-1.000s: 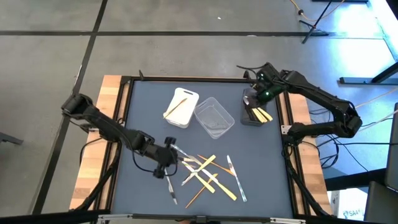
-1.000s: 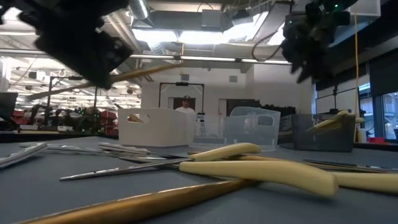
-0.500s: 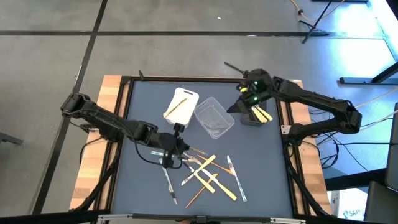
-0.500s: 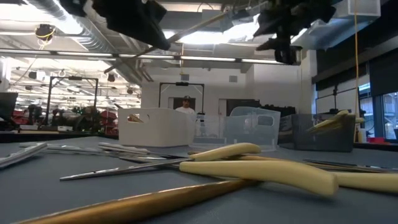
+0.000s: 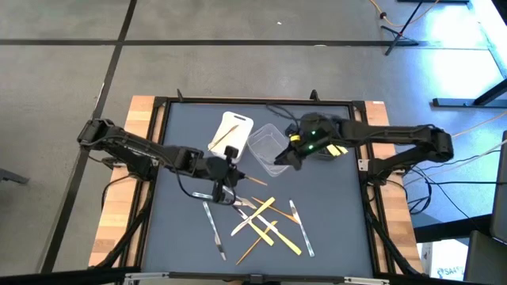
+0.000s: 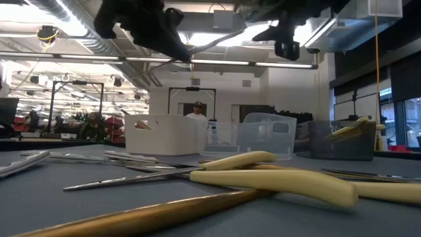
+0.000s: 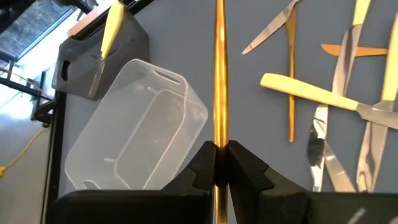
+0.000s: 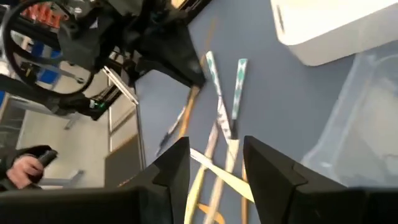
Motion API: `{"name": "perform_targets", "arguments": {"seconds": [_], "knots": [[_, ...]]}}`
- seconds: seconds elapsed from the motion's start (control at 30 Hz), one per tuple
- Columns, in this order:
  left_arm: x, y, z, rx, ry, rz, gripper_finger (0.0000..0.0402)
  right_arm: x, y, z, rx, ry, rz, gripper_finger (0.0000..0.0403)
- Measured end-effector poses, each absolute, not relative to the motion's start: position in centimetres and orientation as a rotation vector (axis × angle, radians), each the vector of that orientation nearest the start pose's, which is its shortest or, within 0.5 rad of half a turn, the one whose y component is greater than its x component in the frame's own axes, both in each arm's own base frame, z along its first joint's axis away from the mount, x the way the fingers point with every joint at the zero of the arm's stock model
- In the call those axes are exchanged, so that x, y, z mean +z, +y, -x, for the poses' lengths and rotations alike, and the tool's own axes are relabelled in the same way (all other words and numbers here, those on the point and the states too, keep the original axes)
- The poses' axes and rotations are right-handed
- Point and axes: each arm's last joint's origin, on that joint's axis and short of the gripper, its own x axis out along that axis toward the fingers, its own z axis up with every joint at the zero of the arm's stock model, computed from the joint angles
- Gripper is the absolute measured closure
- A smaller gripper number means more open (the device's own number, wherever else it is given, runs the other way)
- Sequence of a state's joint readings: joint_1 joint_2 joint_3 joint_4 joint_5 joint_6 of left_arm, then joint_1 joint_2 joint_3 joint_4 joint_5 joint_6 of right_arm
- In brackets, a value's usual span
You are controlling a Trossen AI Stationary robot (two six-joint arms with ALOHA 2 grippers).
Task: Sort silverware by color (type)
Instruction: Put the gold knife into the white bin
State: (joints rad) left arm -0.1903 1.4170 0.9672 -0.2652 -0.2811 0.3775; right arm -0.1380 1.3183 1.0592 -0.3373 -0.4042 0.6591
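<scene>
The left gripper (image 5: 230, 166), which a second ago was low beside the pile, has risen toward the white tub (image 5: 231, 136) and pinches a tan-orange wooden utensil (image 7: 219, 81) between pressed-together fingers (image 7: 202, 167), its handle pointing past the clear tub (image 7: 134, 140). The right gripper (image 5: 279, 161) has swung away from the dark grey tub (image 5: 323, 148) and now hangs by the clear tub's near corner, fingers (image 8: 171, 168) spread with nothing between them. The remaining silverware (image 5: 265, 222) lies scattered on the table (image 5: 341, 229) nearer the front edge.
</scene>
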Motion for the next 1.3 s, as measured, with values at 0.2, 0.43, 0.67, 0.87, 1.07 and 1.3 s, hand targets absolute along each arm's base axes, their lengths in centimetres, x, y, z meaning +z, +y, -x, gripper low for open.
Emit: {"name": "perform_targets", "arguments": {"seconds": [0.2, 0.43, 0.67, 0.87, 1.07, 1.3], "knots": [[24.9, -4.6, -29.5, -0.04, 0.71, -0.532, 0.0383, 28.2, -1.8, -30.9, 0.093, 0.656, -0.809, 0.0265], [24.9, -4.6, -29.5, -0.049, 0.711, -0.55, 0.0383, 26.0, -1.6, -32.7, 0.166, 0.712, -0.836, 0.0265], [24.9, -4.6, -29.5, -0.049, 0.712, -0.551, 0.0382, 24.6, -1.6, -33.7, 0.205, 0.741, -0.893, 0.0265], [24.9, -4.6, -29.5, -0.056, 0.712, -0.548, 0.0382, 24.8, -1.5, -34.5, 0.272, 0.694, -0.918, 0.0265], [24.9, -4.6, -29.5, -0.057, 0.712, -0.549, 0.0382, 25.0, -1.2, -34.6, 0.286, 0.684, -0.939, 0.0265], [24.9, -4.7, -29.5, -0.063, 0.711, -0.55, 0.0382, 24.9, 0.4, -34.6, 0.302, 0.707, -0.938, 0.0265]]}}
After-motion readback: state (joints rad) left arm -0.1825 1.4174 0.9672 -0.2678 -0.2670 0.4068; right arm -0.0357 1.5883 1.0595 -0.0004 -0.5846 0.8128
